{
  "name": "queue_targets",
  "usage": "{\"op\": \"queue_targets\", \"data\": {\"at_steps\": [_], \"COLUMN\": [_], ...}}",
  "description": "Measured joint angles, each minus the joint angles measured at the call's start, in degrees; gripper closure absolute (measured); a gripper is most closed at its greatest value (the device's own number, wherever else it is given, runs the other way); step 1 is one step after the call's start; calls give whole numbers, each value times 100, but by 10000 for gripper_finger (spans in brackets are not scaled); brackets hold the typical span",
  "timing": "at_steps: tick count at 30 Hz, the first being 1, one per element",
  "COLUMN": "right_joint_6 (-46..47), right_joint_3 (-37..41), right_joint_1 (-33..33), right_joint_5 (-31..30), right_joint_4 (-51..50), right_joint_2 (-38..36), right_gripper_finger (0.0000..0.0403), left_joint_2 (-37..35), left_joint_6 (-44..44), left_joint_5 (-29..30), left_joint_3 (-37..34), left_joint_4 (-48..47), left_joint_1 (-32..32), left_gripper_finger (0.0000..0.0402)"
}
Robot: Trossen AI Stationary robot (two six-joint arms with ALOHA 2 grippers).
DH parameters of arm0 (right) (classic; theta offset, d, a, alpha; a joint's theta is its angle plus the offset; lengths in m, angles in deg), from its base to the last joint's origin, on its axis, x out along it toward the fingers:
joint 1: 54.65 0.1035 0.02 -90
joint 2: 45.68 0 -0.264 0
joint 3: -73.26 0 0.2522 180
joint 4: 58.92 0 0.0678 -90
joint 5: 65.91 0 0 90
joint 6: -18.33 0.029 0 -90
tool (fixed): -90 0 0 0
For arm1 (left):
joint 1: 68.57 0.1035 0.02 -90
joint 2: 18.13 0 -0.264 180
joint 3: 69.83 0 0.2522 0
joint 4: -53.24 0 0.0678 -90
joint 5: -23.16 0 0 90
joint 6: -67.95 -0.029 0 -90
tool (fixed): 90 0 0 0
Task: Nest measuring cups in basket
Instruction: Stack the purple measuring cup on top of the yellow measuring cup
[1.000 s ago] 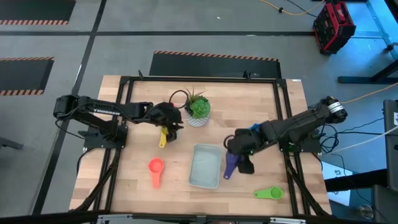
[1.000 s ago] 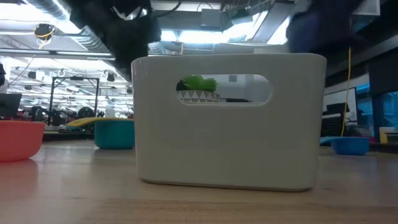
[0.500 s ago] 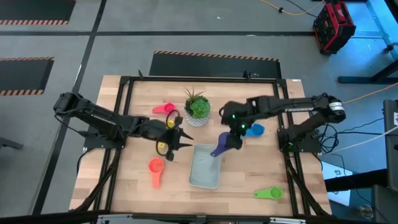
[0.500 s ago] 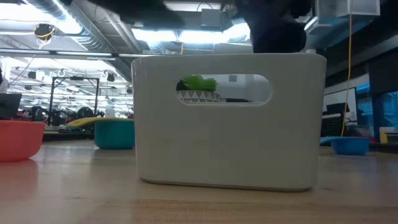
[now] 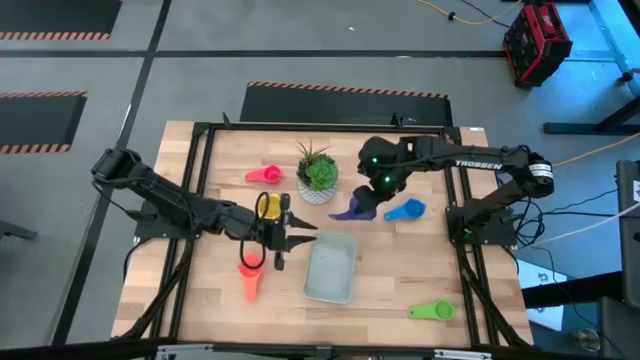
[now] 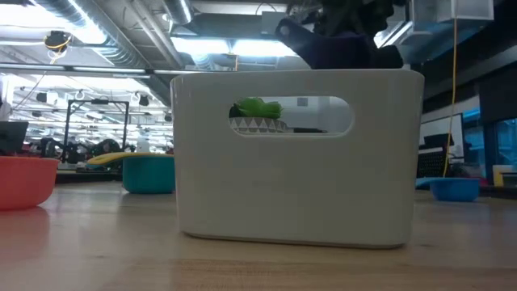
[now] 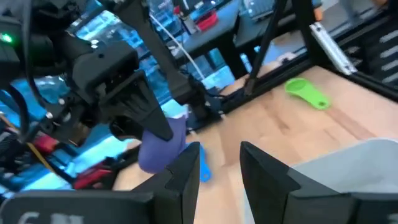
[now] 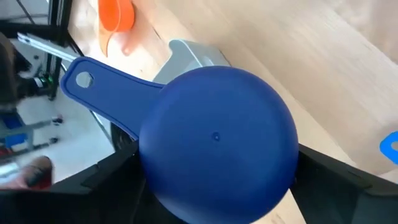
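The pale grey-blue basket stands near the table's middle. My right gripper is shut on the purple measuring cup, held in the air beyond the basket's far end, beside the plant pot. My left gripper hovers level at the basket's far left corner, pointing right, open, with nothing between its fingers. The yellow cup lies on the table, partly under my left arm. My right gripper has the purple cup's round bowl between its two fingers, gripping it across from outside. The fingers slant down from the table's far right. The cup is lifted clear, its bottom toward the wrist, its handle sticking out sideways.
A white pot with a green plant stands at the far middle. Loose cups lie around: pink, orange-red, blue, green. A teal cup shows in the low view.
My right gripper has carried the purple cup from the basket's right side toward the far edge and a little left, rolling so the handle now points left. My left gripper has swung from near the plant toward the near edge and the basket, turning to point right.
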Motion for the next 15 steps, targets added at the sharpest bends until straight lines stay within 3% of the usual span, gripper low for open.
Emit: {"op": "queue_targets", "data": {"at_steps": [11, 15], "right_joint_6": [416, 395], "right_joint_3": [2, 2], "right_joint_1": [-102, -102], "right_joint_5": [232, 236], "right_joint_4": [-4, -5], "right_joint_2": [0, 0], "right_gripper_finger": [63, 63], "left_joint_2": [883, 1112], "left_joint_6": [-947, -974], "left_joint_5": [515, 622], "left_joint_3": [1022, 1433], "left_joint_4": [-60, -620], "left_joint_1": [206, 322], "left_gripper_finger": [294, 294]}}
